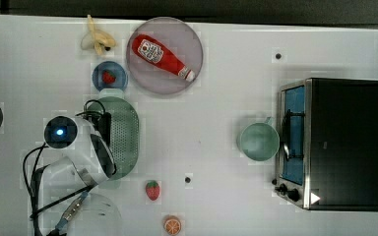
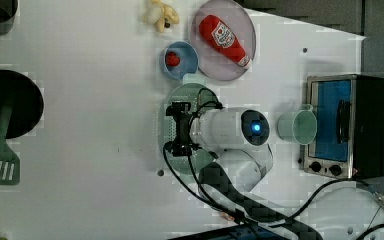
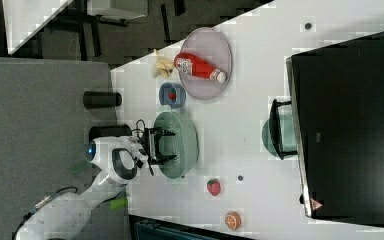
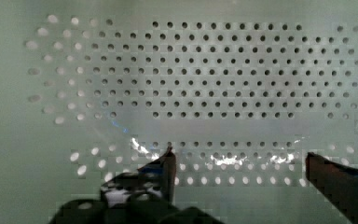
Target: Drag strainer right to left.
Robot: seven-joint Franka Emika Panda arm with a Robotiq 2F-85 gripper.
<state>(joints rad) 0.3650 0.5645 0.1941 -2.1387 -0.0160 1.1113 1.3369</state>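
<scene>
The gripper hangs just above the strainer, jaws spread wide with nothing between them, dark fingertips poised over the perforated floor. The strainer is a pale mint-green oval of smooth plastic, its bottom and sloping walls pierced by neat rows of small round holes, with a short tab at each end.

To do the step well, I judge the fingers should come down inside the bowl against one long wall, or pinch that wall, and then push low and steady, so the light plastic slides flat and does not tip or spin.

In the top view the strainer lies on the white surface. Just beyond its upper end in the top view sits a small blue bowl holding a red berry; farther off, a round grey-pink plate carries a soft red ketchup bottle. Well apart from the strainer, to the top view's right, stands a round mint-green cup before a boxy metal toaster oven.
</scene>
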